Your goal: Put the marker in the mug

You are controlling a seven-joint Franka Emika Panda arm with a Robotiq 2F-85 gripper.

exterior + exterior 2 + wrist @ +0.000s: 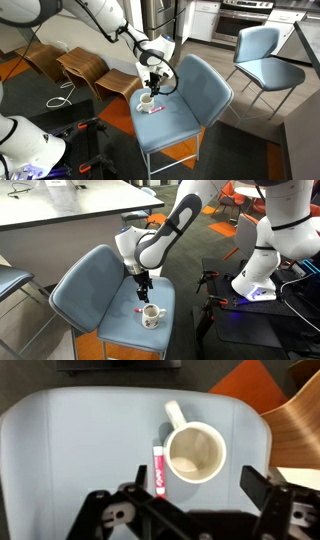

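The white mug [195, 452] stands upright on a blue chair seat [80, 440], handle pointing away, with nothing inside it. The pink-red marker [158, 470] lies flat on the seat just left of the mug, close beside its wall. My gripper [198, 480] is open and empty above them, its fingers spanning the mug and marker. In both exterior views the gripper [155, 88] [144, 292] hangs a little above the mug [147, 101] [151, 316] and the marker [153, 111] [140, 309].
The chair has a curved backrest [95, 285]. A second blue chair [262, 55] and wooden stools [85, 68] stand nearby. A white robot [275, 240] and a grey table [60, 215] are beyond the chair.
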